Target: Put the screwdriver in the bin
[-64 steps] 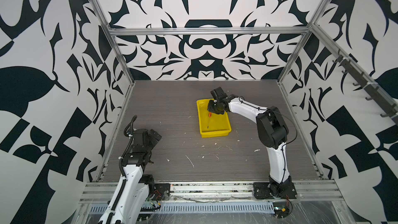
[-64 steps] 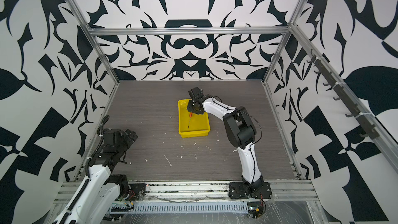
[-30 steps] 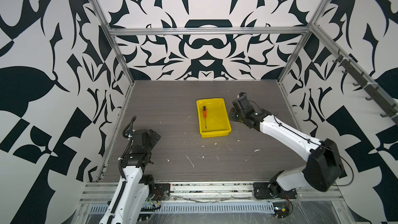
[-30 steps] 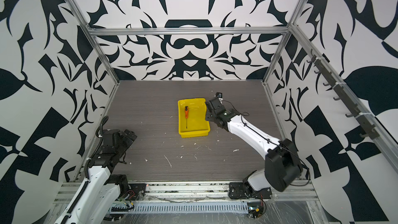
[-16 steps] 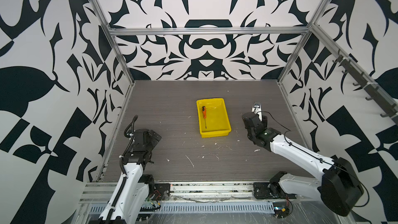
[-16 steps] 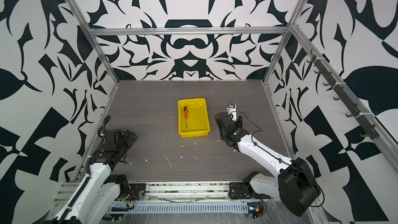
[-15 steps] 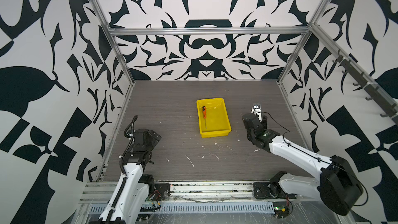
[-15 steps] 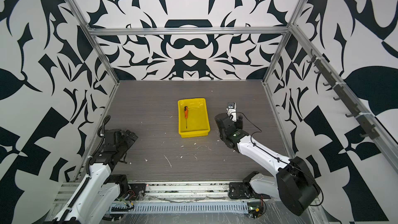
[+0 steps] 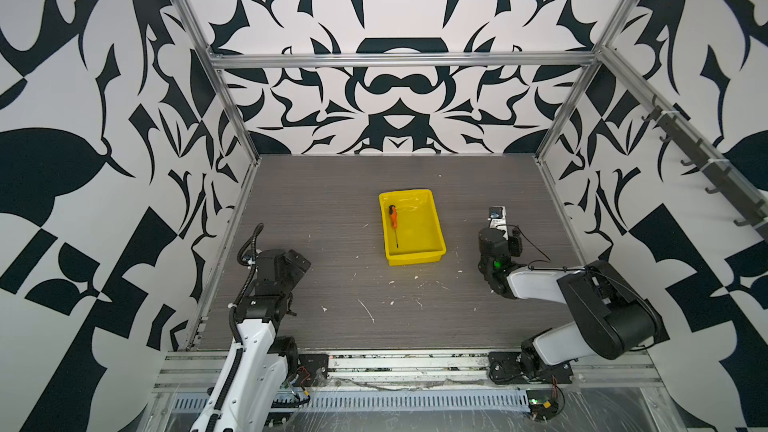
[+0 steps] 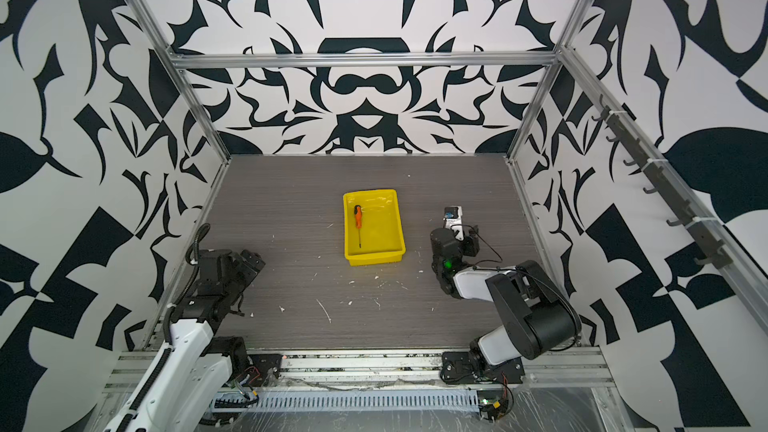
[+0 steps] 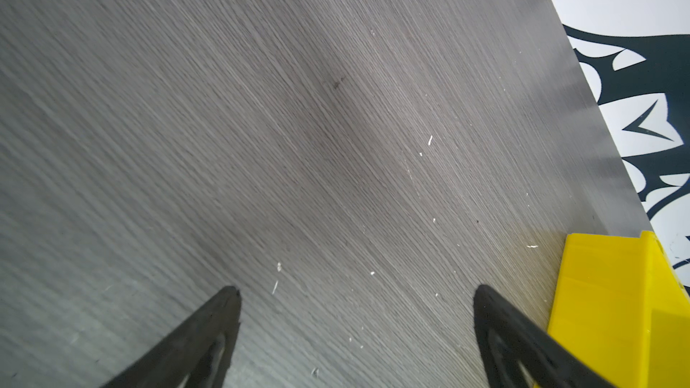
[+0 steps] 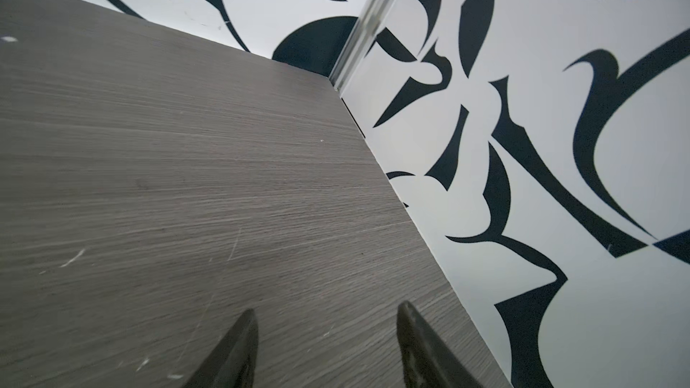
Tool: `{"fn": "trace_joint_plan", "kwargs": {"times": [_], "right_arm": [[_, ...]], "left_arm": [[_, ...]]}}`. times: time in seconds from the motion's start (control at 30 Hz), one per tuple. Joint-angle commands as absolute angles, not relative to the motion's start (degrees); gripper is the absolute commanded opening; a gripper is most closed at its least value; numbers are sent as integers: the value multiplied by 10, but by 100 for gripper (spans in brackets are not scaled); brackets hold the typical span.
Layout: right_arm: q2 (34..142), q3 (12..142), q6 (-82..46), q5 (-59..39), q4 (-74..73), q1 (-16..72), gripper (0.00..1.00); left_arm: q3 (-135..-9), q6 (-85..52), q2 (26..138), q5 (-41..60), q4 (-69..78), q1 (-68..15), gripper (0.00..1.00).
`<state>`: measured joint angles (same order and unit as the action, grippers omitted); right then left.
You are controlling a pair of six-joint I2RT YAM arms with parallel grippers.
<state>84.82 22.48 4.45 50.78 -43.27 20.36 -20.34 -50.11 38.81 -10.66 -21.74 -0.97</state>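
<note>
Slim orange-handled screwdriver [image 9: 392, 221] lies in shallow yellow plastic bin [image 9: 415, 258]; left gripper [image 11: 354, 289] fingers spread wide, right gripper [image 12: 326, 311] fingers parted, both empty.

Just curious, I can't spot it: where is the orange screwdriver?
In both top views the screwdriver lies inside the yellow bin, along its left wall, mid-table.

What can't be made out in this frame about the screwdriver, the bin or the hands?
Slim orange-handled screwdriver: tip shape too small in both top views; absent from wrist views.
Shallow yellow plastic bin: left wrist view's edge cuts it off, inside unseen.
Right hand: only fingertips show in right wrist view; unclear in top views.
</note>
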Motion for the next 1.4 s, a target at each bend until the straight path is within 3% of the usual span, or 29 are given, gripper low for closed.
{"fn": "trace_joint_plan", "kwargs": {"times": [0.0,0.4,0.47,0.53,0.63,0.9,1.0,1.37], "right_arm": [[835,218,8,466,-484,174,62],[872,208,7,369,-531,140,67],[869,213,-6,331,-509,120,99],[871,218,-23,257,-489,90,100],[906,170,-19,244,-614,74,100],[896,196,2,191,-551,80,100],[895,195,2,191,-548,80,100],[895,194,3,191,-551,80,100]], "left_arm": [[-201,-508,391,-110,-220,-9,100],[-215,-505,441,-106,-207,-9,100],[-222,-503,455,-104,-210,-9,100],[-226,-501,463,-105,-212,-9,100],[-226,-503,469,-112,-206,-9,100],[-215,-526,490,-114,-137,-9,100],[-249,-519,503,-163,-126,-9,100],[-296,-295,616,-340,90,-9,100]]}}
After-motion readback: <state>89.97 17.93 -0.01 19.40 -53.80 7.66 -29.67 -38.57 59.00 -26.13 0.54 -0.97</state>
